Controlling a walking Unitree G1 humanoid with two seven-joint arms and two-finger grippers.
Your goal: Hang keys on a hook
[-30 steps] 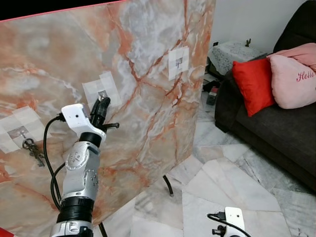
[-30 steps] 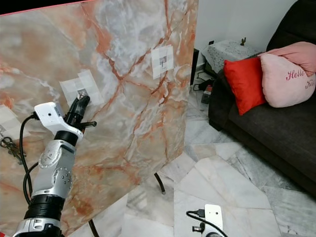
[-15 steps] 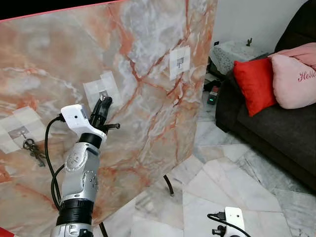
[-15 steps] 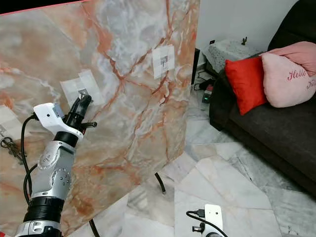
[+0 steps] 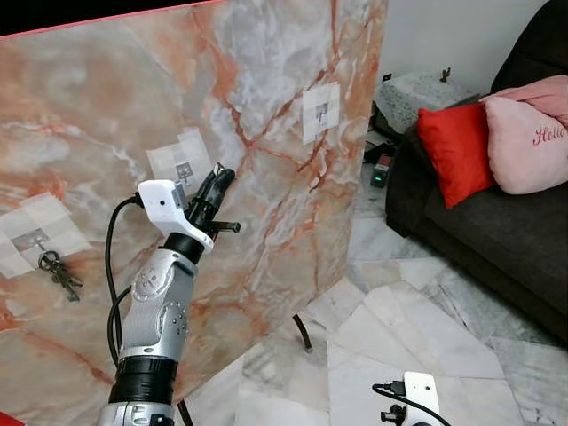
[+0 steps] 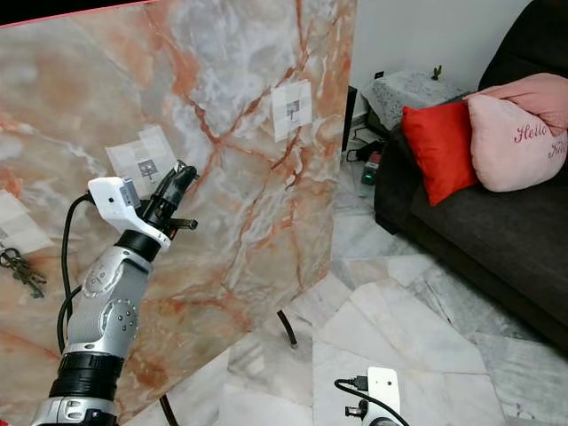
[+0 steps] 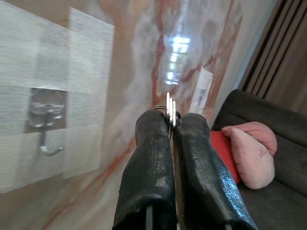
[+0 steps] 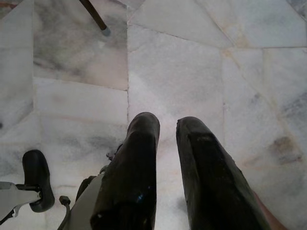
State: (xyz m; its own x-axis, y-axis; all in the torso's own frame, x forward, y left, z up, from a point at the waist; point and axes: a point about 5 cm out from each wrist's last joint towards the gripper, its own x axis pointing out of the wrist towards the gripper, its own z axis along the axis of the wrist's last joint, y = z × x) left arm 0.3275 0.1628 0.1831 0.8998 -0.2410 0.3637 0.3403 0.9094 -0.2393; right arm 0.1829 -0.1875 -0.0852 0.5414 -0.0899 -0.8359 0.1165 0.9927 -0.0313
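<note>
The left gripper [image 7: 171, 125] was raised at centre left of the head views, just right of the middle hook [image 5: 185, 169] on the marble panel [image 5: 266, 115]. Its fingers [image 7: 148, 158] were closed on a thin metal key ring [image 7: 170, 111], which protruded edge-on between the tips in the left wrist view. In that view the hook [image 7: 46, 122] sat on its taped patch, apart from the ring.

A second bunch of keys [image 5: 57, 269] hung on the far-left hook [image 5: 35, 238]; a third hook [image 5: 321, 111] sat in the upper centre, bare.

You would have done this step well by the following:

1. Bring the ring level with the upturned tip of the hook, slightly above it.
2. Turn the wrist so the ring opening faces the tip, not edge-on.
3. Lower until the ring seats, then release.

The right gripper [image 8: 165, 125] hung idle over the floor [image 8: 192, 57], fingers slightly parted and gripping nothing.
</note>
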